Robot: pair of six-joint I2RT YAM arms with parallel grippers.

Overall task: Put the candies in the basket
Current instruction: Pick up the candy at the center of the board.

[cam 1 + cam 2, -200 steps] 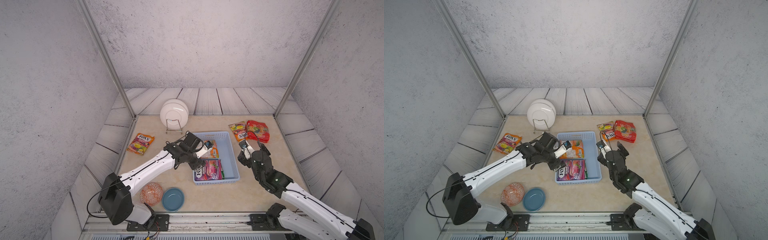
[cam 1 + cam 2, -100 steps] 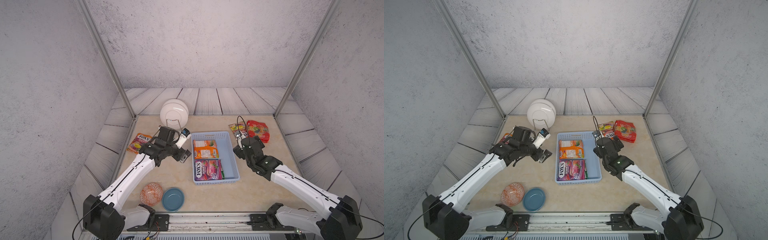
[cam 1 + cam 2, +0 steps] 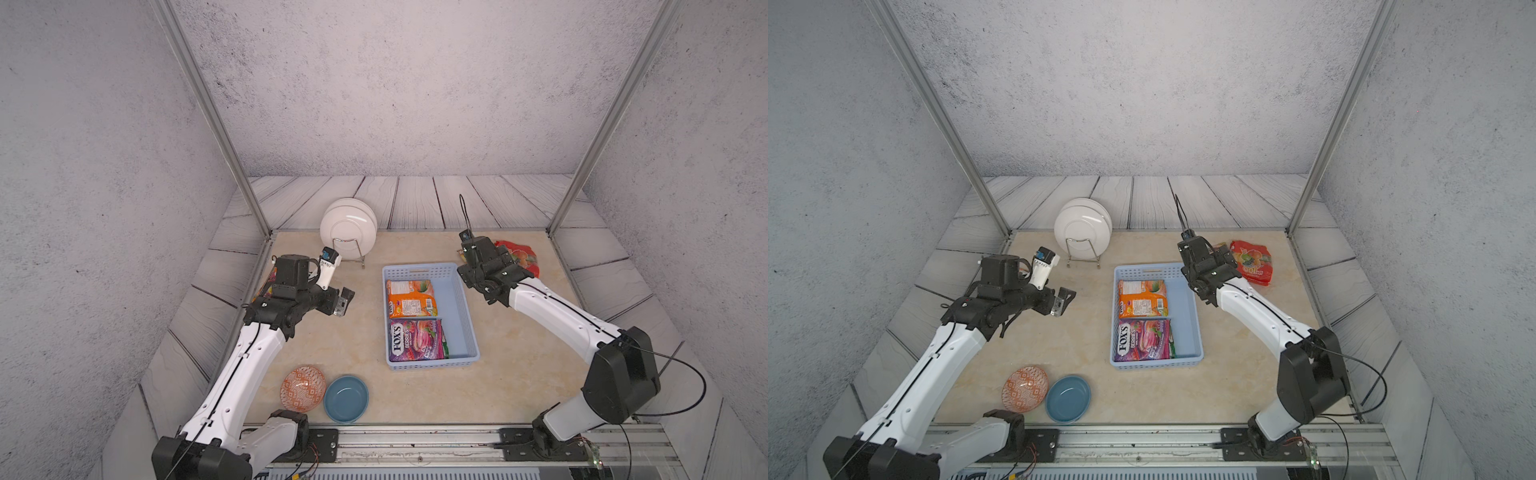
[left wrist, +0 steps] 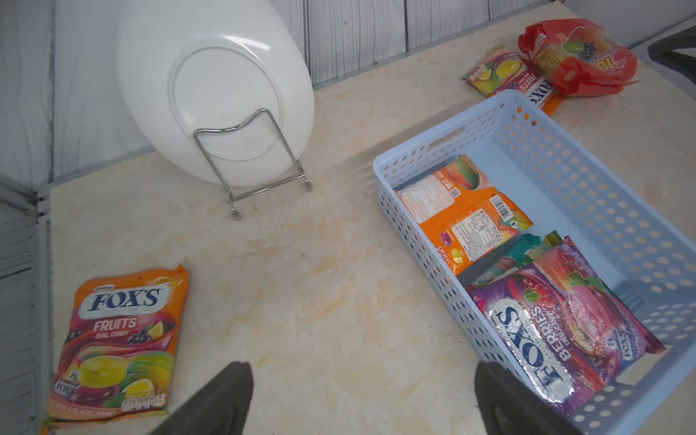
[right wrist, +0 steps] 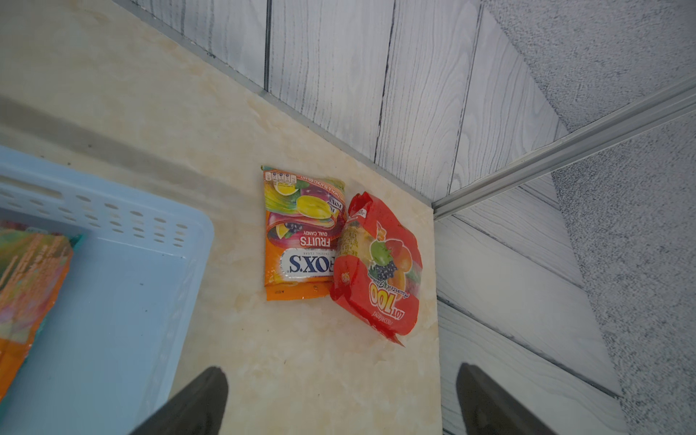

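Left wrist: three candies [image 4: 116, 339] [image 4: 506, 75] [image 4: 580, 56] outside basket [image 4: 403, 222].

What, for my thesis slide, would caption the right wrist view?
Open right gripper faces an orange FOX'S bag and a red fruit-printed bag on the table, outside the light blue basket.

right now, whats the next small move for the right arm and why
Probably lower the right gripper toward the orange FOX'S bag: its jaws are open and empty, the bag lies just ahead, outside the basket, with the red bag overlapping one edge.
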